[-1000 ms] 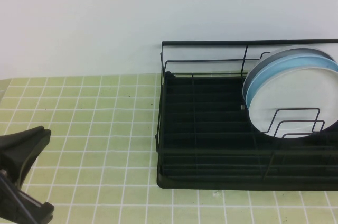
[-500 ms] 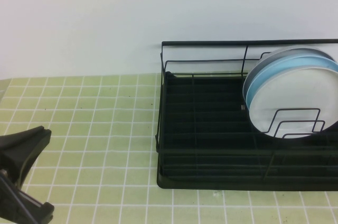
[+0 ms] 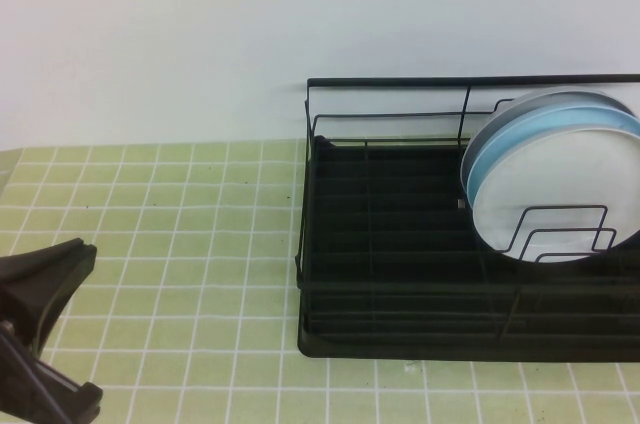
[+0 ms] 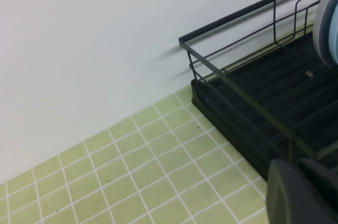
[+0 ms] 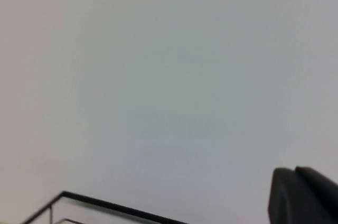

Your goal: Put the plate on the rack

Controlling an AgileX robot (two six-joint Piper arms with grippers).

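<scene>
The plate (image 3: 560, 199) stood upright in the rack (image 3: 400, 244) dividers at its right end, against the blue plate (image 3: 540, 129). The placing looked done. The left gripper (image 4: 301, 192) sat clenched and empty near the rack's left corner; the right gripper (image 5: 303, 195), also clenched and empty, faced the wall. Both were best kept clear.

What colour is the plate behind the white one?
Light blue, clearest in the high view.

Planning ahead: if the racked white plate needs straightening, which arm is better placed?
Probably right: the plate stands at the right end of the rack; left gripper sits far left, right gripper near the rack.
</scene>
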